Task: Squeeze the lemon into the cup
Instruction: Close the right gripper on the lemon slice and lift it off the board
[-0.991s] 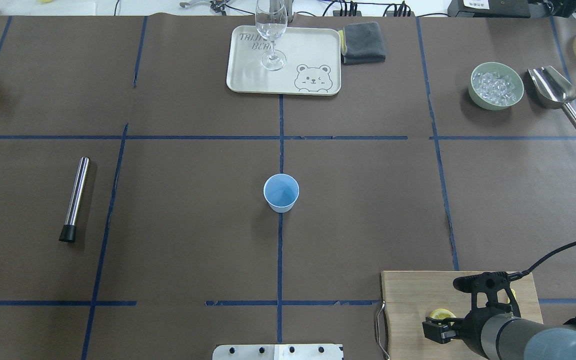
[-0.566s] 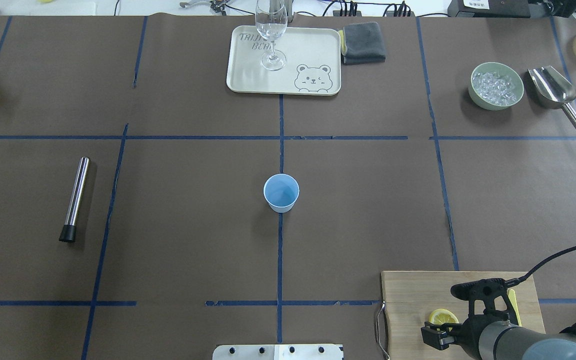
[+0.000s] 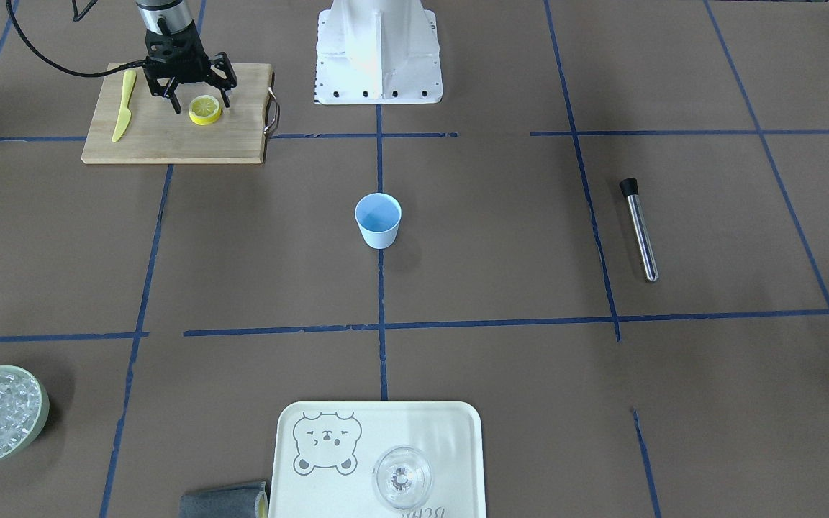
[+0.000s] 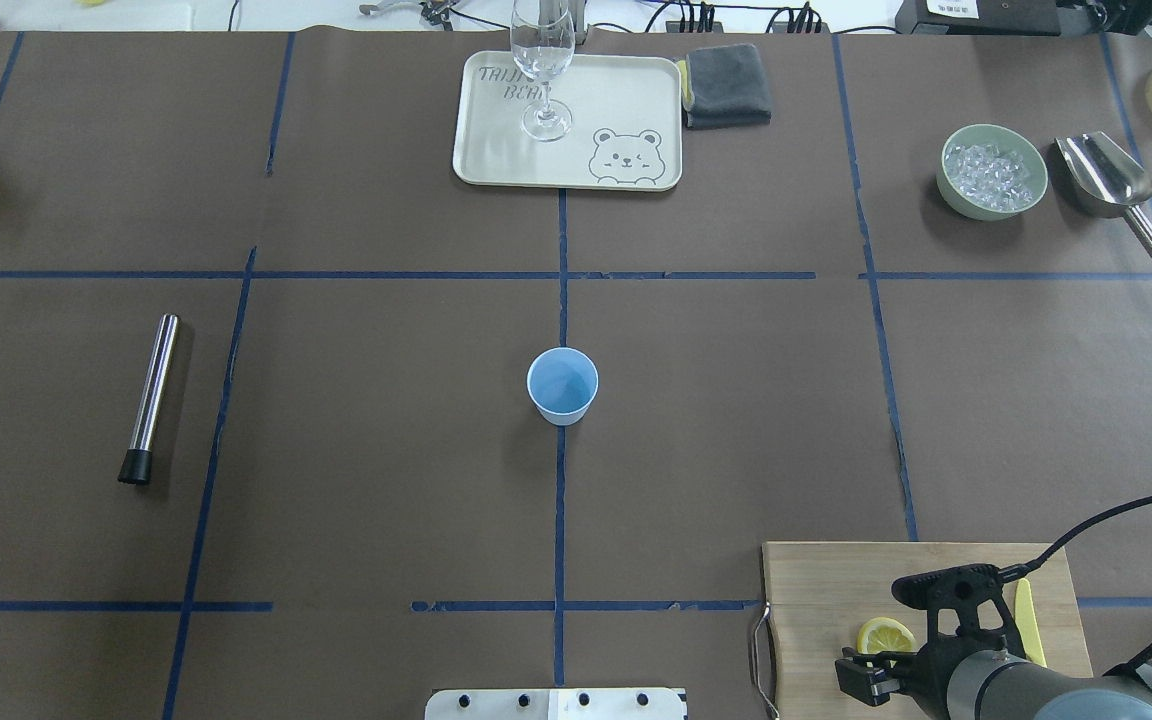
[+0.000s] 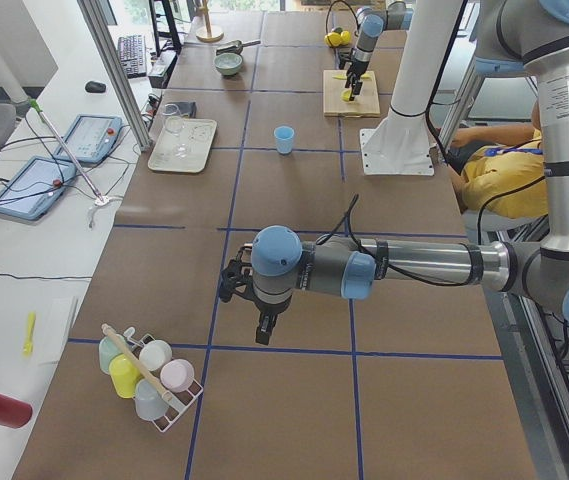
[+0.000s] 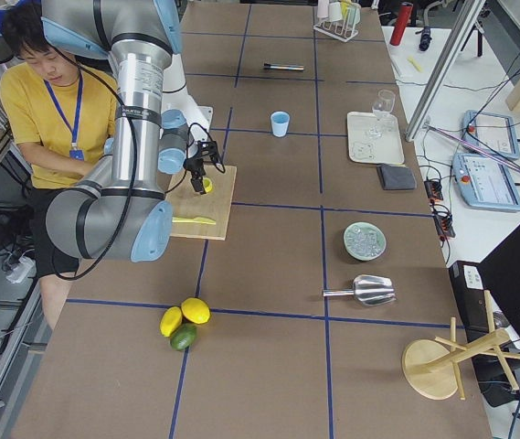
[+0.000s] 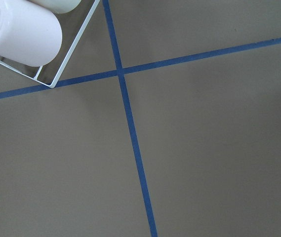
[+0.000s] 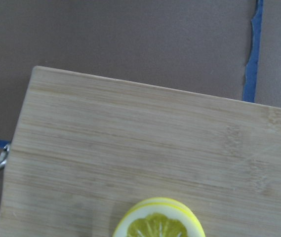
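Observation:
The lemon (image 3: 205,109) is a round yellow slice lying cut face up on a wooden cutting board (image 3: 162,140) at the table's near right corner. It also shows in the overhead view (image 4: 885,635) and at the bottom edge of the right wrist view (image 8: 157,224). My right gripper (image 3: 197,99) hangs open just above the slice, fingers spread to either side of it. The light-blue cup (image 4: 562,385) stands upright at the table's middle, far from both grippers. My left gripper (image 5: 262,322) hovers over bare table far left; it is open.
A yellow knife (image 3: 124,104) lies on the board beside the gripper. A tray (image 4: 496,150) with a clear glass (image 4: 543,70), a grey cloth (image 4: 728,85), a bowl of ice (image 4: 992,170), a metal scoop (image 4: 1111,185) and a steel muddler (image 4: 151,398) lie around. A cup rack (image 5: 149,375) sits near the left gripper.
My right gripper has come down slightly over the board, and more of the lemon slice shows in the overhead view. Nothing else moved.

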{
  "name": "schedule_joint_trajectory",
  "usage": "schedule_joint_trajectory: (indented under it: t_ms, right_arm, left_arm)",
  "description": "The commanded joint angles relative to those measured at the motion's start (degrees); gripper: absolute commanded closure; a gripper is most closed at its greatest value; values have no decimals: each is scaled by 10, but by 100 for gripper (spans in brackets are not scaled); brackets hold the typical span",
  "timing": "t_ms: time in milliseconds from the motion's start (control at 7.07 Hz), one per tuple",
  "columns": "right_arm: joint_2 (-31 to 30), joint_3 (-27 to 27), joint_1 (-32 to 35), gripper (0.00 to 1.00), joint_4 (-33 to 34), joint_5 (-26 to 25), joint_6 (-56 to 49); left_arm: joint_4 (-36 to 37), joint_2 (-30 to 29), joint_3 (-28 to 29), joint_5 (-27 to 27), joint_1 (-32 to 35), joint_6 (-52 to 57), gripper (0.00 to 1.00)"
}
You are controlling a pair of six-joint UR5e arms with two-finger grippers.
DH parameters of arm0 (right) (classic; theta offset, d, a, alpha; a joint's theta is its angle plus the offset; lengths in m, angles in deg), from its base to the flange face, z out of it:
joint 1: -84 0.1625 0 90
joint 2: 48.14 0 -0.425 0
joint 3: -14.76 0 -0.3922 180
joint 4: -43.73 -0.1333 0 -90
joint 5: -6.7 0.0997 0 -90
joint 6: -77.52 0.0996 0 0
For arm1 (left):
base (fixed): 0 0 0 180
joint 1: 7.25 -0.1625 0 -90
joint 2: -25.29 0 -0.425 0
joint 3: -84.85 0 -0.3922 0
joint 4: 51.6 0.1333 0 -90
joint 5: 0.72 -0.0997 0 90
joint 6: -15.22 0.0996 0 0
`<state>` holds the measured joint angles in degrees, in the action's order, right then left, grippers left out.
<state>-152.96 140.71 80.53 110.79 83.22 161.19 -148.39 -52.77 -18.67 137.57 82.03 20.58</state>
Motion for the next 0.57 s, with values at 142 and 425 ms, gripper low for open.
schedule_joint_trajectory:
  t_ms: [142,425]
  right_arm:
    - [11,-3,0,7,0,-11,0]
    - [13,-8,1,14,0,-11,0]
  left_arm:
    - [0,5,-7,0,0,0,0]
    - [0,7,-9,0,0,0,0]
